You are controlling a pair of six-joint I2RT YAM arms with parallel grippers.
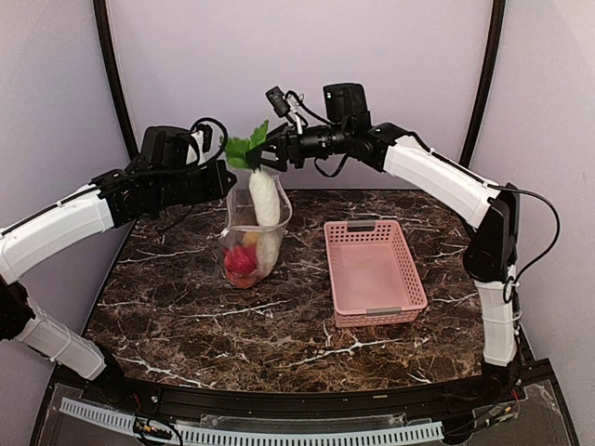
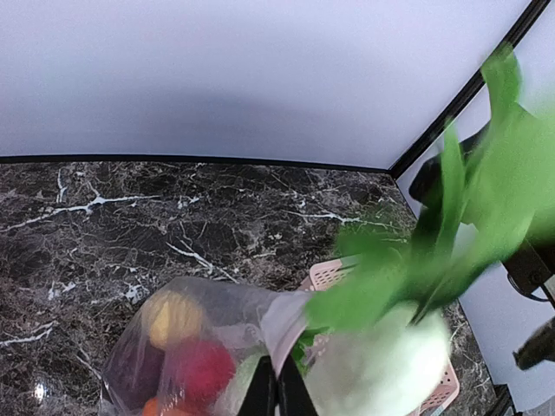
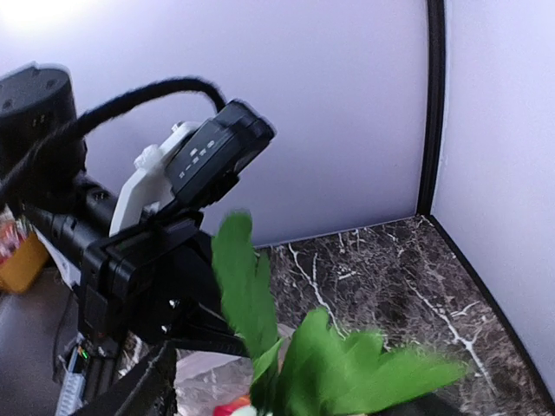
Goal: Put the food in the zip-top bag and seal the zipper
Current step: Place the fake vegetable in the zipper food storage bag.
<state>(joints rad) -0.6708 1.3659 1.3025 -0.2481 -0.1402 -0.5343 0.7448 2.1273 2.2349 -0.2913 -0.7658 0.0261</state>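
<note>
Left arm: white shells, black joints
Right arm: white shells, black elbow and wrist
Cables: black, looped beside elbow and wrists
Left wrist camera: black box on white bracket
Right gripper: black fingers

At 5 o'clock in the left wrist view the radish is blurred and cut by the bottom edge. The right wrist view catches only its blurred leaves, at 6 o'clock.
</note>
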